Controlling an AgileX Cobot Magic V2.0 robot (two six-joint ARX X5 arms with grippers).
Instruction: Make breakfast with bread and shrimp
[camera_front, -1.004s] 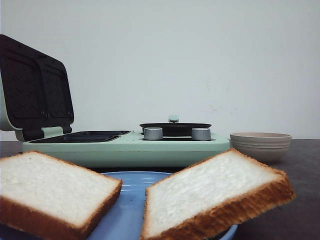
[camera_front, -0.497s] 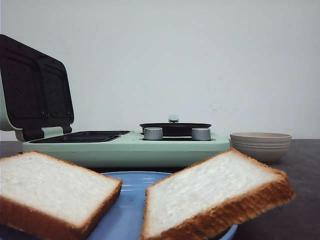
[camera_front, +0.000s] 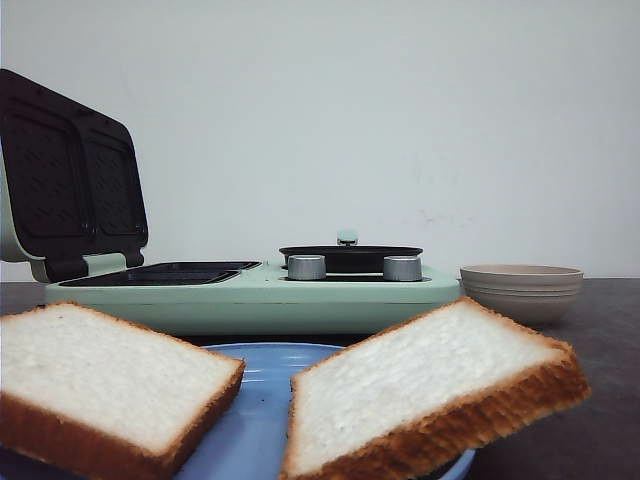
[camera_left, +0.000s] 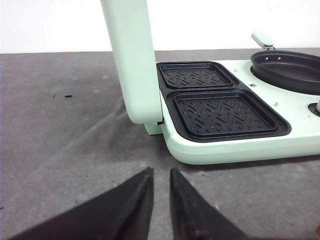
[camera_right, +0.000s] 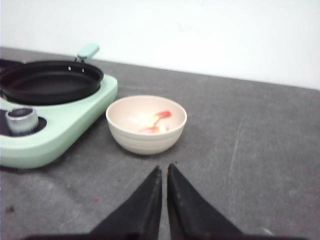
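Observation:
Two slices of bread lie on a blue plate (camera_front: 262, 400) at the front: one on the left (camera_front: 100, 375), one on the right (camera_front: 420, 385), tilted over the plate's rim. Pink shrimp (camera_right: 154, 121) lie in a beige bowl (camera_right: 146, 125), also seen in the front view (camera_front: 522, 290). My left gripper (camera_left: 161, 172) is shut with a thin gap, empty, over the table by the mint sandwich maker's near corner. My right gripper (camera_right: 164, 170) is shut and empty, just short of the bowl. Neither gripper shows in the front view.
The mint-green breakfast maker (camera_front: 250, 295) stands mid-table with its lid (camera_front: 70, 175) raised, two black grill plates (camera_left: 220, 112) bare, a black pan (camera_right: 50, 80) and two silver knobs (camera_front: 305, 267). Grey table (camera_left: 65, 145) around it.

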